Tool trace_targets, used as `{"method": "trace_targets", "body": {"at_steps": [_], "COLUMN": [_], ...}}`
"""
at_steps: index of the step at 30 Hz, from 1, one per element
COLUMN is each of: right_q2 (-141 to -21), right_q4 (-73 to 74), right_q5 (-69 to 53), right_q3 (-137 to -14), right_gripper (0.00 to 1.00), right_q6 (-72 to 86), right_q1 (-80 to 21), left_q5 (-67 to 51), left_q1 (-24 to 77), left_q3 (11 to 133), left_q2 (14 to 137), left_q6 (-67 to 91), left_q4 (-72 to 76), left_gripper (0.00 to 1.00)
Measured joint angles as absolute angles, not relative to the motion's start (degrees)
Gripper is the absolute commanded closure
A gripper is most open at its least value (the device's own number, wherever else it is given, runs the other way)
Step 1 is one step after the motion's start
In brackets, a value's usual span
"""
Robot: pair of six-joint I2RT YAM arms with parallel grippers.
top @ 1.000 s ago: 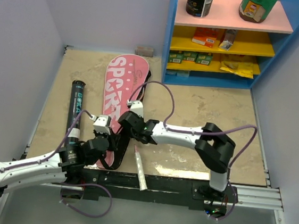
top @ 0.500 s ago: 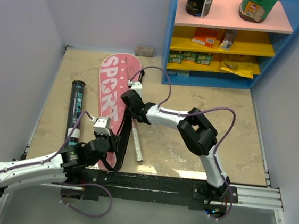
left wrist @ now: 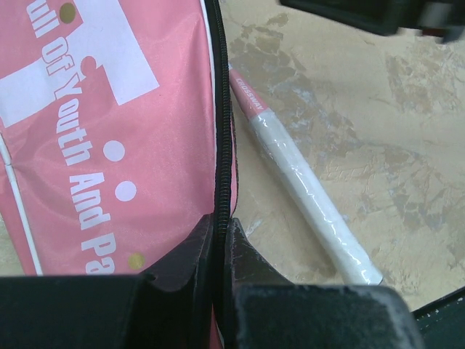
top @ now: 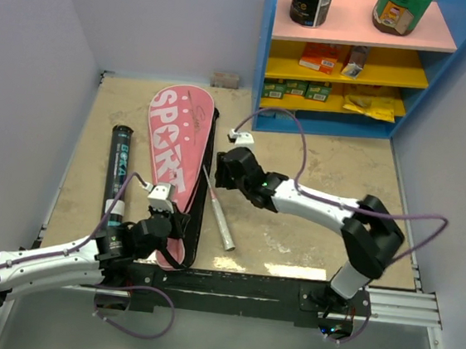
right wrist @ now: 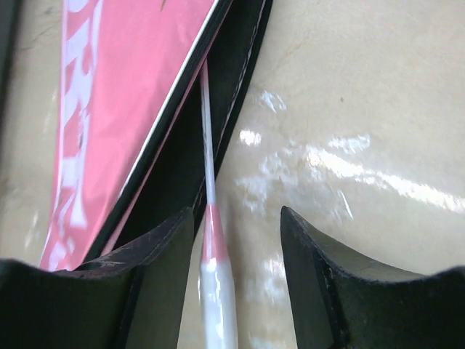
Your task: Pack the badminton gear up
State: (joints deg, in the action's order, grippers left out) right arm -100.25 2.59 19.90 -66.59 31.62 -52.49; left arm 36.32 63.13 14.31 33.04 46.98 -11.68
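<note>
The pink bag (top: 175, 145) lettered "SPORT" lies lengthwise on the table, its black zip edge open on the right side. A racket's thin shaft runs into that opening, and its white-wrapped handle (top: 222, 226) lies on the table outside the bag. My right gripper (top: 219, 175) stands open over the shaft; in the right wrist view the handle (right wrist: 213, 280) lies loose between the fingers (right wrist: 156, 262), nearer the left one. My left gripper (left wrist: 220, 234) is shut on the bag's black zip edge (left wrist: 221, 145) at the near end. The black tube (top: 119, 172) lies left of the bag.
A blue shelf unit (top: 345, 61) with jars and boxes stands at the back right. A small block (top: 225, 79) rests against the back wall. Side walls close in on both sides, and the arms' base rail (top: 230, 284) runs along the near edge.
The right gripper has opened, then drawn back to the right. The racket has gone deeper into the bag, and the bag's far end has swung left.
</note>
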Motion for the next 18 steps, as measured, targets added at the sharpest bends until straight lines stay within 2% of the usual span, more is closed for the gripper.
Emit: {"method": "trace_targets", "body": {"at_steps": [9,14,18], "right_q2": [-76.73,-74.02,-73.73], "right_q4": [9.06,9.78,7.62], "right_q5": [10.0,2.83,-3.22], "right_q3": [-49.28,-44.99,-40.71], "right_gripper": [0.45,0.47,0.53], "right_q6": [31.9,31.99,32.69], "right_q1": [-52.49,-52.49,-52.49], "left_q5": [36.42,36.42,36.42], "left_q1": [63.16,63.16,63.16], "left_q3": [15.2,15.84,16.1], "left_q2": [34.2,35.33,35.62], "left_q6": [46.94,46.92,46.92], "left_q4": [-12.01,-11.94,-11.79], "left_gripper": [1.0,1.0,1.0]}}
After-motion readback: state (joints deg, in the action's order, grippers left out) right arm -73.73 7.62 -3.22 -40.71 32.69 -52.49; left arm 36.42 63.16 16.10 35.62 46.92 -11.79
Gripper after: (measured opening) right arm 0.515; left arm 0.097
